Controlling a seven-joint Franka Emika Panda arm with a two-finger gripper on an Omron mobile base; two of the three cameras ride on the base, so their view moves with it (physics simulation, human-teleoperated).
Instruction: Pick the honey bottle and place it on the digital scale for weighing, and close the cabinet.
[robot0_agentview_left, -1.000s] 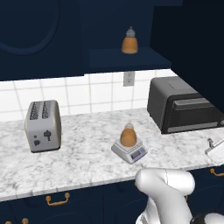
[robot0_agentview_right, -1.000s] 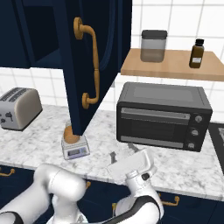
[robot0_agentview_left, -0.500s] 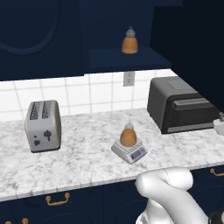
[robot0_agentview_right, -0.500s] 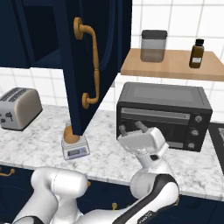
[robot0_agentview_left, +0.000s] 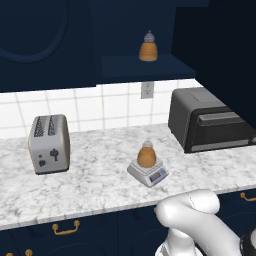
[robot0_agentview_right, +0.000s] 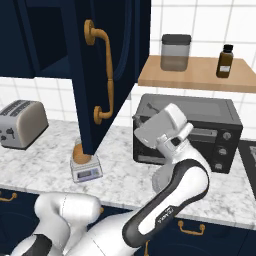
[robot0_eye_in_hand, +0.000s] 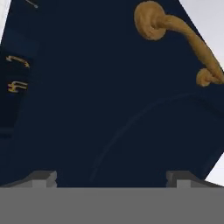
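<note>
A honey bottle (robot0_agentview_left: 146, 155) stands upright on the digital scale (robot0_agentview_left: 150, 173) on the counter; in the right base view this honey bottle (robot0_agentview_right: 80, 158) peeks out under the open door, on the scale (robot0_agentview_right: 86, 172). A second, like bottle (robot0_agentview_left: 148, 47) sits on the cabinet shelf. The cabinet door (robot0_agentview_right: 107, 65) stands swung open, its gold handle (robot0_agentview_right: 102, 75) facing my arm. My gripper (robot0_agentview_right: 140, 130) is raised in front of the toaster oven, just right of the door. My gripper (robot0_eye_in_hand: 111, 179) is open and faces the door panel (robot0_eye_in_hand: 100, 100) below the handle (robot0_eye_in_hand: 175, 35).
A silver toaster (robot0_agentview_left: 49, 143) stands at the left of the marble counter (robot0_agentview_left: 95, 185). A black toaster oven (robot0_agentview_right: 200, 130) is behind my hand. Above it, a wooden shelf (robot0_agentview_right: 195, 80) holds a jar (robot0_agentview_right: 175, 52) and a brown bottle (robot0_agentview_right: 225, 61). Drawers with gold pulls (robot0_agentview_left: 66, 229) run below.
My hand has risen from the counter's front edge to in front of the toaster oven and turned toward the open door. The bottle and scale have not moved.
</note>
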